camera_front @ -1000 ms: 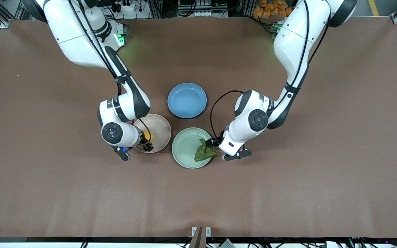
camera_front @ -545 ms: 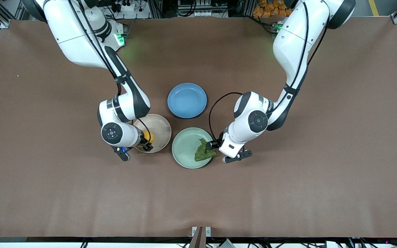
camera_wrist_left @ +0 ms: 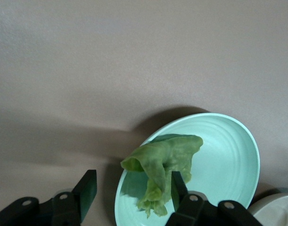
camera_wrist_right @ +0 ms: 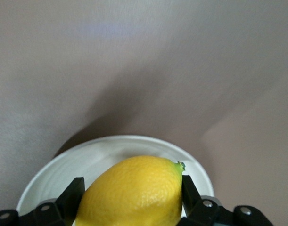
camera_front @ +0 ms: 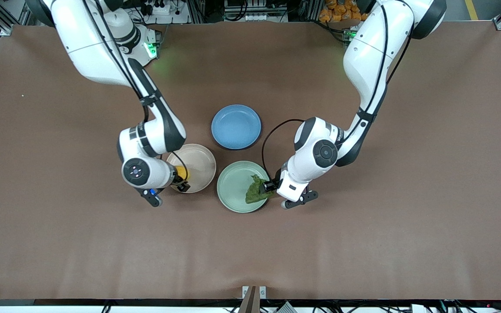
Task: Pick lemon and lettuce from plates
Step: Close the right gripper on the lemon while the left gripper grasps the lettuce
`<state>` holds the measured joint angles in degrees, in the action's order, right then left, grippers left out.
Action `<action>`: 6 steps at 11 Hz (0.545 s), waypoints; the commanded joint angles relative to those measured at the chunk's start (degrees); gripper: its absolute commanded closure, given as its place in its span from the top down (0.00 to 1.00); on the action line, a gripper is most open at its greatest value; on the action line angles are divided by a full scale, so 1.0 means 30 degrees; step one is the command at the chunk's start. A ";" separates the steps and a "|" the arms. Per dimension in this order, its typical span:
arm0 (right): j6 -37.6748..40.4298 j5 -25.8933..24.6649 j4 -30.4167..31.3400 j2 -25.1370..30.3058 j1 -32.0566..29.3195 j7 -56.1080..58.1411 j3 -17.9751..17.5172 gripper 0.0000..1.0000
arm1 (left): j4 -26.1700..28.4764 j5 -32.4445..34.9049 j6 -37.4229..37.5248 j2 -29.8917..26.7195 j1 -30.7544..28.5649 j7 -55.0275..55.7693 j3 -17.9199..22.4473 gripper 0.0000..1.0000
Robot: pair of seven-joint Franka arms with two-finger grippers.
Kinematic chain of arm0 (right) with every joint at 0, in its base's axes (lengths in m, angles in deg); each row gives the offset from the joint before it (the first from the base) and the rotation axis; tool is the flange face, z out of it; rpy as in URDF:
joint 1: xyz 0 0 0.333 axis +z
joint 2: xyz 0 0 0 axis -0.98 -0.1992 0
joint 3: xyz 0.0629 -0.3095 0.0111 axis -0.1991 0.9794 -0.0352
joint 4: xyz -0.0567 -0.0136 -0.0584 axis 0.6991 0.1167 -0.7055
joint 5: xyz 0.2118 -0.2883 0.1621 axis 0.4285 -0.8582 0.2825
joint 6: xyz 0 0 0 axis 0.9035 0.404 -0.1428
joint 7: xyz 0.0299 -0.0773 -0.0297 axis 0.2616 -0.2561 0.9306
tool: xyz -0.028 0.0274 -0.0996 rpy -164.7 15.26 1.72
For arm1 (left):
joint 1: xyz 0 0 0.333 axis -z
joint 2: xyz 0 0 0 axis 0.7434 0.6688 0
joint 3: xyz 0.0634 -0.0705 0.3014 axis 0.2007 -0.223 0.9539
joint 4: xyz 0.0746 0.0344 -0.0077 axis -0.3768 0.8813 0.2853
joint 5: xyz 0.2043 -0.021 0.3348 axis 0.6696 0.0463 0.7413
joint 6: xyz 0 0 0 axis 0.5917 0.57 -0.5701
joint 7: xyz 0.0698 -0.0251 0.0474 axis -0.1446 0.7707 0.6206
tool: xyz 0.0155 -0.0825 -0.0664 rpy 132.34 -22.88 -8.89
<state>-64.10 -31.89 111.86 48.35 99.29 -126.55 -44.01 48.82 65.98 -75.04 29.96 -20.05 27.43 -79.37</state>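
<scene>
The right gripper (camera_front: 182, 179) is clamped on the lemon (camera_wrist_right: 134, 190), both fingers pressed to its sides, over the beige-pink plate (camera_front: 198, 163) that lies beside the blue plate (camera_front: 236, 126), nearer the front camera and toward the right arm's end. The left gripper (camera_wrist_left: 132, 192) stands fairly wide around the lettuce (camera_wrist_left: 161, 165); one finger (camera_wrist_left: 178, 185) touches the leaf, whose upper part is raised over the mint green plate (camera_wrist_left: 228, 162), also nearer the camera than the blue plate.
</scene>
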 commanded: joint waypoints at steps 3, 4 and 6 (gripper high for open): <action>0.1580 -0.0247 -0.0930 -0.0031 -0.1180 0.2348 -0.0121 0.19 | -0.0549 -0.0470 -0.0488 0.0539 0.0491 0.0902 0.0147 0.39; 0.2018 -0.0247 -0.0930 -0.0002 -0.1735 0.3255 -0.0121 0.19 | -0.0549 -0.0499 -0.0488 0.0510 0.0462 0.0902 0.0147 0.23; 0.2634 -0.0305 -0.0872 0.0027 -0.2236 0.4490 -0.0092 0.20 | -0.0520 -0.0441 -0.0488 0.0452 0.0433 0.0873 0.0147 0.03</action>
<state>-58.79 -32.02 109.68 48.34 95.16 -117.33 -43.70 48.51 65.98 -76.01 30.75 -19.29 29.25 -79.36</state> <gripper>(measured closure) 0.123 0.648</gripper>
